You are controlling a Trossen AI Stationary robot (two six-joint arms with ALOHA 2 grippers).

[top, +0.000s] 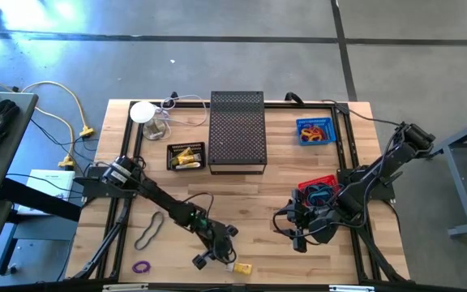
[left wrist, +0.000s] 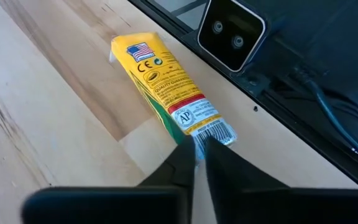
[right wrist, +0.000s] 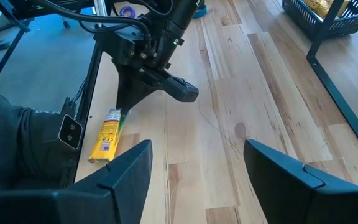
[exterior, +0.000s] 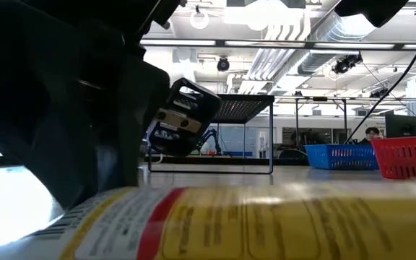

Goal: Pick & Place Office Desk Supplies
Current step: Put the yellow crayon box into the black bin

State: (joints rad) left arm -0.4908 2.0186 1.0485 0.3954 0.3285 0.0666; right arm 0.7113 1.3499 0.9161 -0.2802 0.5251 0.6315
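Note:
A small yellow rectangular packet (left wrist: 166,87) lies flat on the wooden table by its near edge; it also shows in the high view (top: 242,267) and fills the low view's foreground (exterior: 266,224). My left gripper (left wrist: 199,152) is shut at the packet's barcode end. My right gripper (right wrist: 197,168) hangs open above the table's right half, near a red basket (top: 319,188), with nothing between its fingers. A large dark rubber-band loop (top: 148,231) and a small purple loop (top: 141,266) lie flat on the table's left part. My left gripper pinches the yellow packet's barcode end (left wrist: 213,132) between its two fingertips. The fingers slant down from the table's left and far side and lie roughly along the packet. The packet rests flat on the table, stretching away from the fingers.
A black mesh box (top: 237,130) stands at the middle back, with a black basket of yellow pieces (top: 186,156) to its left and a blue basket of coloured bands (top: 314,131) to its right. A small camera (left wrist: 232,31) sits on the near frame rail beside the packet.

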